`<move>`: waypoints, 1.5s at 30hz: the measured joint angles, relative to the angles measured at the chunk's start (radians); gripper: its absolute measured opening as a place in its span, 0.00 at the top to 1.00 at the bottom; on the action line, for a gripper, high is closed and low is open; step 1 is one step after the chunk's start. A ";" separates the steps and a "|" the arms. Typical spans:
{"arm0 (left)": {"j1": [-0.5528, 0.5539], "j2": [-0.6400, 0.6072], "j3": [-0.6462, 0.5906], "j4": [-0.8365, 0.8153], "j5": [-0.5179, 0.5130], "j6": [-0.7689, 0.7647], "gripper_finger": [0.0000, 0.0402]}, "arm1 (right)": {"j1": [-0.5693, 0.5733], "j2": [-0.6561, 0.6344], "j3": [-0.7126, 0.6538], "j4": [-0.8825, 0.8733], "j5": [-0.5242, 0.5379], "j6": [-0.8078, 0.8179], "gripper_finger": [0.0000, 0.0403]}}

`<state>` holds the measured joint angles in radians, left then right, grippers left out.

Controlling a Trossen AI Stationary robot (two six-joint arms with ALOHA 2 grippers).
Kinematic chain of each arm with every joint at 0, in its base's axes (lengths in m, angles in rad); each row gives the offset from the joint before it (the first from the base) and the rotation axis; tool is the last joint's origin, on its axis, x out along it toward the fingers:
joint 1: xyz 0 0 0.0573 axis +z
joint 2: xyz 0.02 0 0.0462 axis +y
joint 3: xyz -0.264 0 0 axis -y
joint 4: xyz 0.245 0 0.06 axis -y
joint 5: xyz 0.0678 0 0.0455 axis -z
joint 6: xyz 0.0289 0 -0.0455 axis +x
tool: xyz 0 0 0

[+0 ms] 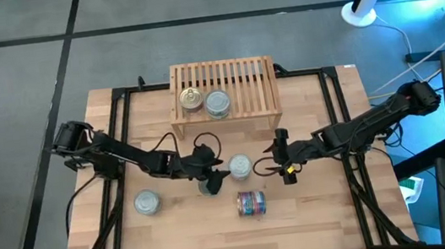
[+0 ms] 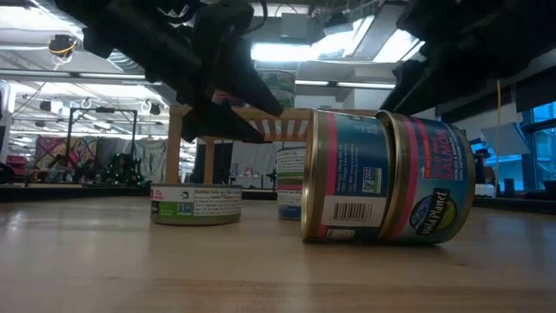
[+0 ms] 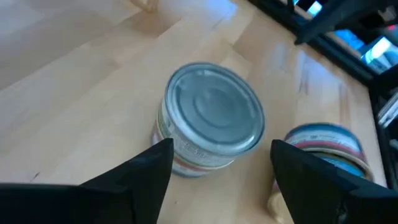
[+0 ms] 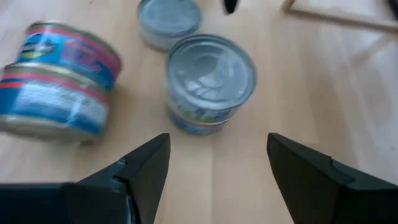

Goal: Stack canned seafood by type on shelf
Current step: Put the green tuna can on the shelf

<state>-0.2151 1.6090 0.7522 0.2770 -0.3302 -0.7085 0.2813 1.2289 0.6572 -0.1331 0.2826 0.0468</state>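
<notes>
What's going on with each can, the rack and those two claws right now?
Gold-lidded tin: upright on the shelf.
Silver-lidded tin: upright on the shelf, beside it.
Shelf: standing, two tins on it.
Middle tin: upright on the table.
Left tin: upright on the table.
Blue-red tins: on their side.
Left gripper: open, empty.
Right gripper: open, empty.

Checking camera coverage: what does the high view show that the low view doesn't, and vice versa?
Only the high view: the two tins sitting on the shelf slats, both arms whole, the left pincer and right pincer open on either side of the silver-lidded tin, and the lone tin toward the left.

Only the low view: label text and barcode on the multicoloured tins lying on their sides, plus the room behind.

Both: the table, the shelf, the multicoloured tins and the upright tins.
</notes>
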 joint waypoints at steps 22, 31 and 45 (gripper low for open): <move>0.048 0.107 0.000 0.090 0.030 -0.560 0.34 | 0.000 0.154 -0.091 0.284 0.073 -0.030 0.33; 0.068 0.107 0.000 0.079 0.042 -0.633 0.42 | 0.000 0.182 -0.091 0.319 0.073 0.007 0.33; 0.068 0.107 0.000 0.079 0.070 -0.654 0.61 | -0.047 0.182 -0.091 0.305 -0.045 0.520 0.33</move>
<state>-0.1467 1.7161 0.7517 0.3565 -0.2604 -1.3628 0.2348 1.4109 0.5659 0.1722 0.2372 0.5672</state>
